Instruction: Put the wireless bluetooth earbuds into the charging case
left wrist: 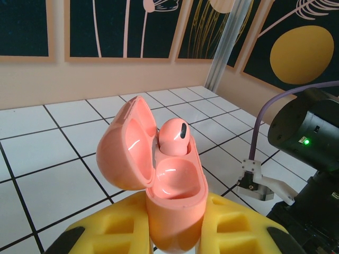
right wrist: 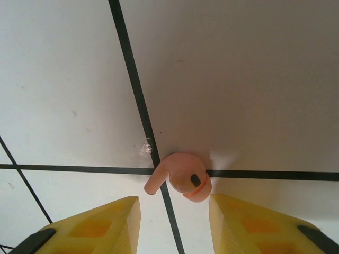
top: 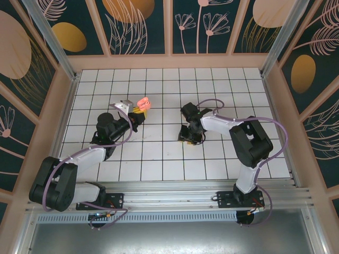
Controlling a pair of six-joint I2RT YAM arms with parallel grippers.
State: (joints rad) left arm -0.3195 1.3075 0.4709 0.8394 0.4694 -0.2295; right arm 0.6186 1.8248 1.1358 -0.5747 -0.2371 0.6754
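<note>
The earbud (right wrist: 180, 177) lies on a tile (right wrist: 238, 79) seam just beyond the right gripper (right wrist: 175, 222), whose jaws are spread and touch nothing. It looks light, hard and slippery, and is best pinched across its round head. Farther off, the left gripper (left wrist: 175, 233) pinches the open case (left wrist: 169, 180), with a second earbud (left wrist: 174, 138) seated inside.

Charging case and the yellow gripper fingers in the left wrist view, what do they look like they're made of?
Charging case: looks like hard, glossy plastic in salmon pink; bright highlights sit on the open lid and the inner well.
Yellow fingers: probably matte plastic, perhaps printed; they have recessed pockets and an even colour with no shine.
</note>
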